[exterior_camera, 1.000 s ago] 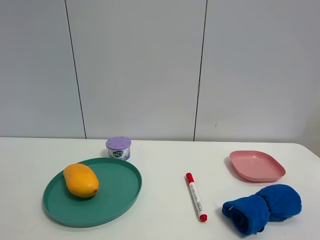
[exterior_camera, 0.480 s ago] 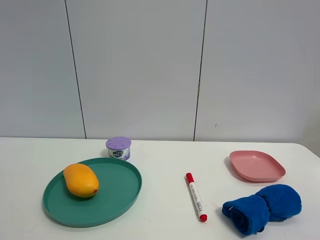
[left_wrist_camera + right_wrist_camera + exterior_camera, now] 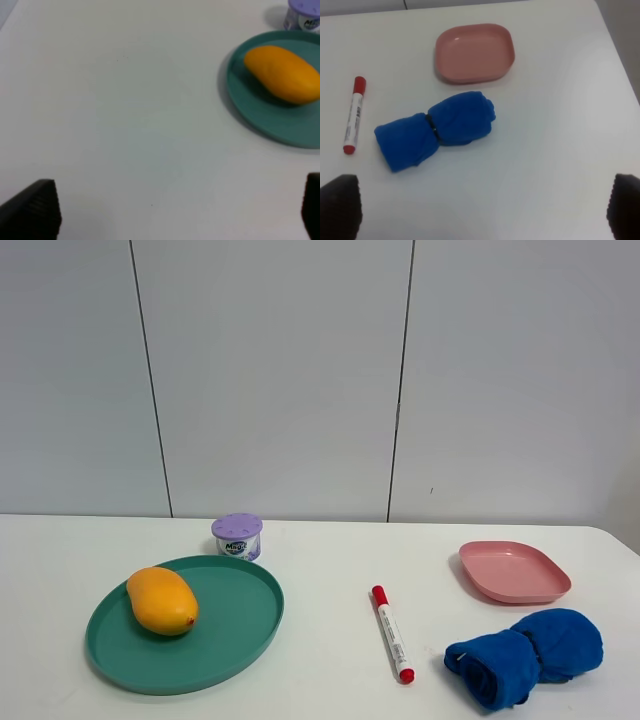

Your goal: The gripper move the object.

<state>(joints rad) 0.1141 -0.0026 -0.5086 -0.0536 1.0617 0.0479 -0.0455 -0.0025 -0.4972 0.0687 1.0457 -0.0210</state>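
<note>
The object, an orange-yellow mango (image 3: 161, 601), lies on the left half of a round teal plate (image 3: 235, 635) at the table's left. The left wrist view shows the mango (image 3: 282, 74) on that plate (image 3: 260, 120), well ahead of my left gripper (image 3: 172, 212). Its two dark fingertips (image 3: 32, 210) stand wide apart, open, over bare table with nothing between them. My right gripper (image 3: 482, 207) is open too, its fingertips (image 3: 340, 205) at the frame's corners, short of the blue cloth. Neither arm appears in the exterior high view.
A purple-lidded jar (image 3: 237, 536) stands just behind the teal plate. A red-capped white marker (image 3: 392, 633) lies mid-table. A pink plate (image 3: 514, 571) sits at the right, with a blue rolled cloth (image 3: 525, 656) in front of it.
</note>
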